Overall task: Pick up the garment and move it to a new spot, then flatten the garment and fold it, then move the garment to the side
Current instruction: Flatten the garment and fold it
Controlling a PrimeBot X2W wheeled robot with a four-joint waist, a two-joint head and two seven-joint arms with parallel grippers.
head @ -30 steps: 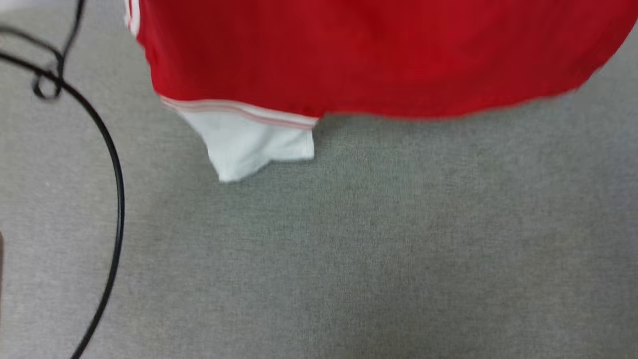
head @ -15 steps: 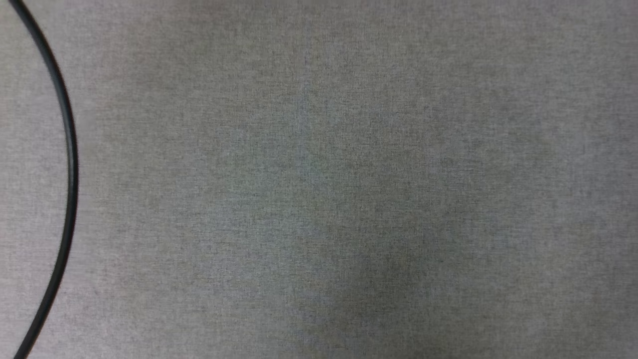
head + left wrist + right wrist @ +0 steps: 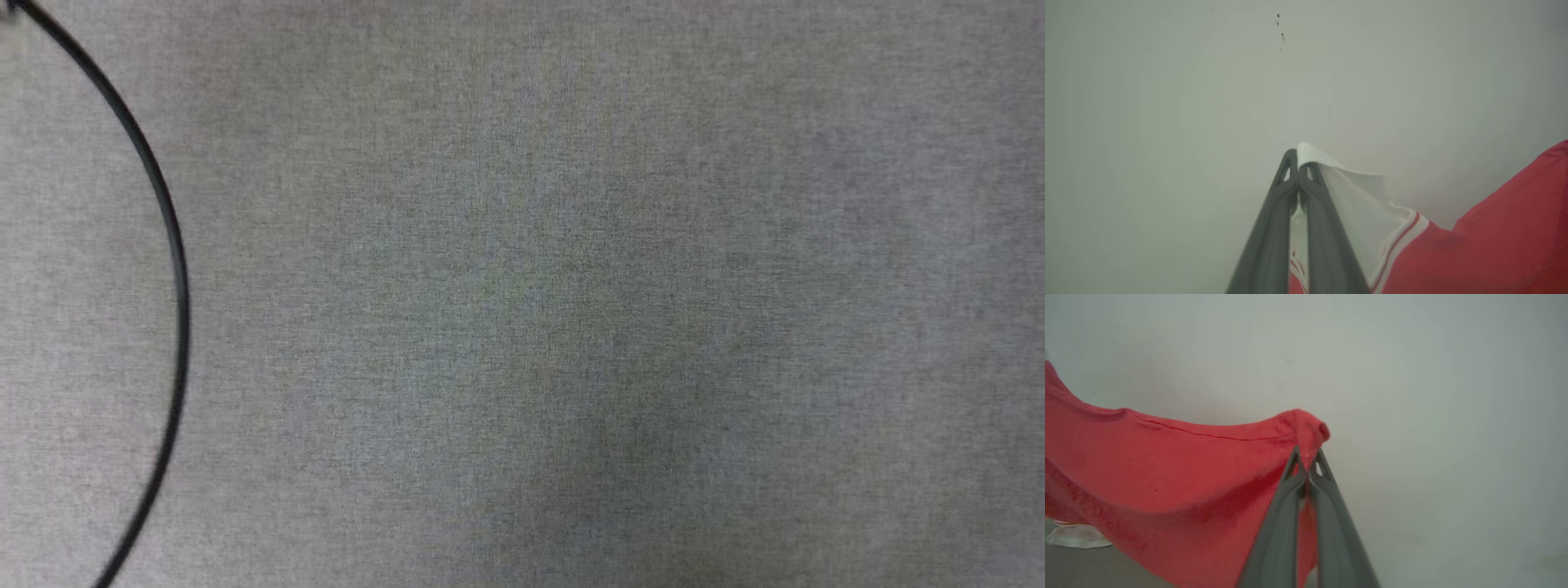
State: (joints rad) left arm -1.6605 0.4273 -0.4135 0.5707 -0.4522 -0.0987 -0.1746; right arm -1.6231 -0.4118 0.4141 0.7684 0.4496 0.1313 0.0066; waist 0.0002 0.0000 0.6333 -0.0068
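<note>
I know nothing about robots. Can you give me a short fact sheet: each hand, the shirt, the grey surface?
left hand: shut on the white sleeve of the garment
right hand: shut on a red edge of the garment
garment: red, white sleeve, striped trim, draping from both hands
grey surface: black cable curving along its left side

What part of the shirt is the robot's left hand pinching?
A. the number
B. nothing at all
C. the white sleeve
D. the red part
C: in the left wrist view the left gripper has its fingers shut on the white sleeve of the garment, with the red cloth hanging off to one side.
</note>
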